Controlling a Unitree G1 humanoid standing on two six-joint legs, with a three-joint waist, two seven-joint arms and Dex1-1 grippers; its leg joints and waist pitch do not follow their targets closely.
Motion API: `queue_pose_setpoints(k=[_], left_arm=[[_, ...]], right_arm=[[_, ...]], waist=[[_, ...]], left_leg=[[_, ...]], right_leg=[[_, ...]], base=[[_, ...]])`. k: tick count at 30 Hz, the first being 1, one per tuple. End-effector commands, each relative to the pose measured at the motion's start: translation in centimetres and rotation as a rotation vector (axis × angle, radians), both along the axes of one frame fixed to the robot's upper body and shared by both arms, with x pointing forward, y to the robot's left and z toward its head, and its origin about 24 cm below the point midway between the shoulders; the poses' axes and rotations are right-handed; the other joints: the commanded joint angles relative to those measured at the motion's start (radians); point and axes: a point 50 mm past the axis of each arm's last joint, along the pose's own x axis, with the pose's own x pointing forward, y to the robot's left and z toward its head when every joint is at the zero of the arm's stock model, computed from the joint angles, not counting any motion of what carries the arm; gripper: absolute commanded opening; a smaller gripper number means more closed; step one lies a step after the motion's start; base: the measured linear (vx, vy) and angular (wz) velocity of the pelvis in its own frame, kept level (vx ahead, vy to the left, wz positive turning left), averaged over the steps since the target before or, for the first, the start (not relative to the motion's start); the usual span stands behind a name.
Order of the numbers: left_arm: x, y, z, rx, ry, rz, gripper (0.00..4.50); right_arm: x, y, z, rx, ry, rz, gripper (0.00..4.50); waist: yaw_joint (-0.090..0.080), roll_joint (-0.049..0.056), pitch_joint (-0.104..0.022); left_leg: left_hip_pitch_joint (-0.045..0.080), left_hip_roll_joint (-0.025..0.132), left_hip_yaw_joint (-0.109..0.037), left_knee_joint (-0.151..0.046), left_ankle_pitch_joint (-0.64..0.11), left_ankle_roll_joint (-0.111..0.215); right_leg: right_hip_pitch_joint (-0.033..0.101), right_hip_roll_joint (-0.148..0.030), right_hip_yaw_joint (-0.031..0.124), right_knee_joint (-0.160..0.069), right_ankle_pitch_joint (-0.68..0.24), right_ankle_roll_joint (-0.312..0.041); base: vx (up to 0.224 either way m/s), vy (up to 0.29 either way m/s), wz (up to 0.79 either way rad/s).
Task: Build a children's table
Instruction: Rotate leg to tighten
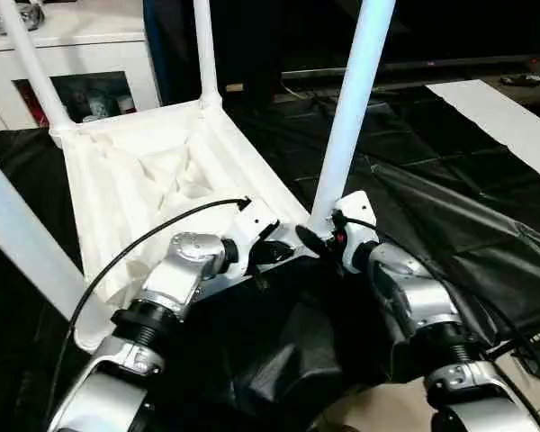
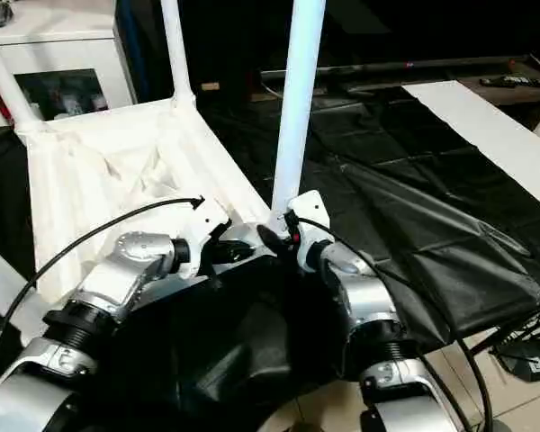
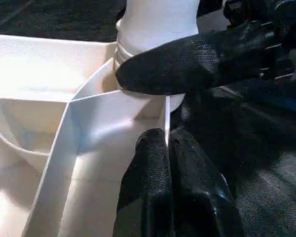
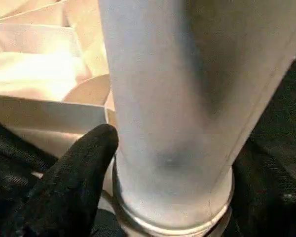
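White tabletop (image 1: 135, 171), black sheet (image 1: 432, 180)

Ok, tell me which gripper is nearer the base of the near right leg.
Right. The right gripper sits against the leg at its socket; the left gripper pinches the tabletop rim beside it.

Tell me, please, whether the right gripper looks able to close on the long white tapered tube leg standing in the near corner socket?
Probably yes: the right gripper sits at that leg's base, one black finger beside the tube, nothing between them.
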Motion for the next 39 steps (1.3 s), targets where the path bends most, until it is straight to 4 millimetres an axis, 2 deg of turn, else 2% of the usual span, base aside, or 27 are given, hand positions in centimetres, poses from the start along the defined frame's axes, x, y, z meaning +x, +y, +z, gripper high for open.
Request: queue_pose_setpoints(k=[1,2,3,6,9,12,15,21,22,25,28,30,31,37,39], left_arm=[[-0.4,-2.5,1.3,-0.083,-0.056,-0.103,0.00],[-0.7,-1.9,1.2,-0.083,-0.049,-0.135,0.00],[-0.7,-1.9,1.2,-0.083,-0.049,-0.135,0.00],[-1.4,-0.8,1.2,-0.089,-0.033,-0.194,0.00],[-1.9,-0.1,1.3,-0.096,-0.022,-0.250,0.00],[-2.2,0.5,1.4,-0.103,-0.011,-0.290,0.00],[-2.7,1.5,1.5,-0.090,0.018,-0.340,0.00],[-3.2,2.4,1.6,-0.079,0.051,-0.381,0.00],[-3.3,2.5,1.6,-0.078,0.059,-0.388,0.00],[-3.7,2.7,1.6,-0.077,0.080,-0.409,0.00],[-3.8,2.7,1.5,-0.075,0.087,-0.414,0.00],[-3.9,2.7,1.5,-0.074,0.089,-0.413,0.00],[-3.8,2.7,1.4,-0.068,0.084,-0.402,0.00],[-3.5,2.5,1.4,-0.070,0.070,-0.372,0.00],[-2.9,2.0,1.4,-0.076,0.047,-0.323,0.00]], right_arm=[[-1.7,4.0,-0.6,0.040,0.052,0.242,3.76],[-1.8,3.2,-0.5,0.028,0.044,0.281,3.88],[-1.8,3.2,-0.5,0.028,0.044,0.281,3.99],[-2.3,1.7,-0.1,0.015,0.042,0.380,3.99],[-2.7,0.6,0.3,-0.008,0.017,0.450,3.99],[-3.1,-0.2,0.6,-0.039,-0.009,0.510,3.99],[-3.7,-1.1,0.8,-0.057,0.007,0.590,3.99],[-4.0,-1.7,1.0,-0.057,0.031,0.639,3.99],[-4.0,-1.7,1.0,-0.054,0.036,0.641,3.75],[-4.2,-1.6,1.1,-0.034,0.044,0.653,3.75],[-4.3,-1.5,1.0,-0.025,0.053,0.662,3.40],[-4.5,-1.4,1.0,-0.021,0.061,0.672,3.34],[-4.6,-1.3,0.9,-0.017,0.068,0.679,3.06],[-4.8,-0.9,0.5,-0.008,0.074,0.667,2.78],[-4.4,-0.5,0.1,0.007,0.066,0.594,2.75]], waist=[[0.003,-0.005,-0.059],[0.003,-0.006,-0.059],[0.003,-0.006,-0.059],[0.004,-0.006,-0.064],[0.008,-0.005,-0.064],[0.013,-0.002,-0.060],[0.020,0.000,-0.058],[0.024,0.000,-0.060],[0.024,0.000,-0.060],[0.026,0.000,-0.061],[0.029,0.000,-0.060],[0.030,0.000,-0.060],[0.031,0.000,-0.060],[0.039,0.000,-0.062],[0.039,0.000,-0.060]], left_leg=[[0.019,0.087,-0.051,-0.089,-0.225,0.031],[0.016,0.087,-0.051,-0.088,-0.210,0.038],[0.016,0.087,-0.051,-0.088,-0.210,0.038],[0.015,0.087,-0.047,-0.079,-0.140,0.086],[0.016,0.089,-0.046,-0.077,-0.127,0.103],[0.021,0.092,-0.045,-0.080,-0.152,0.092],[0.025,0.093,-0.045,-0.086,-0.186,0.066],[0.025,0.093,-0.044,-0.084,-0.176,0.057],[0.024,0.092,-0.044,-0.084,-0.162,0.062],[0.025,0.092,-0.043,-0.082,-0.147,0.068],[0.025,0.092,-0.043,-0.083,-0.146,0.067],[0.026,0.092,-0.042,-0.083,-0.151,0.061],[0.027,0.093,-0.043,-0.083,-0.152,0.059],[0.028,0.091,-0.041,-0.081,-0.142,0.057],[0.028,0.091,-0.041,-0.083,-0.148,0.052]], right_leg=[[0.032,-0.071,0.046,-0.080,-0.227,-0.218],[0.035,-0.072,0.046,-0.078,-0.203,-0.226],[0.035,-0.072,0.046,-0.078,-0.203,-0.226],[0.041,-0.071,0.045,-0.064,-0.080,-0.261],[0.041,-0.072,0.044,-0.062,-0.062,-0.273],[0.037,-0.070,0.045,-0.066,-0.100,-0.273],[0.034,-0.067,0.045,-0.067,-0.139,-0.266],[0.036,-0.070,0.046,-0.064,-0.113,-0.271],[0.037,-0.068,0.046,-0.061,-0.095,-0.275],[0.037,-0.069,0.045,-0.060,-0.080,-0.280],[0.037,-0.068,0.044,-0.059,-0.085,-0.279],[0.037,-0.069,0.045,-0.061,-0.099,-0.275],[0.036,-0.069,0.045,-0.061,-0.101,-0.274],[0.036,-0.068,0.045,-0.060,-0.084,-0.272],[0.034,-0.068,0.046,-0.062,-0.093,-0.270]], base=[[0.000,0.000,0.00],[0.000,0.000,0.00],[0.000,0.000,0.00],[0.000,0.000,0.00],[0.000,0.000,0.00],[0.000,0.000,0.00],[0.000,0.000,0.00],[0.000,0.000,0.00],[0.000,0.000,0.00],[0.000,0.000,0.00],[0.000,0.000,0.00],[0.000,0.000,0.00],[0.000,0.000,0.00],[0.000,0.000,0.00],[0.000,0.000,0.00]])
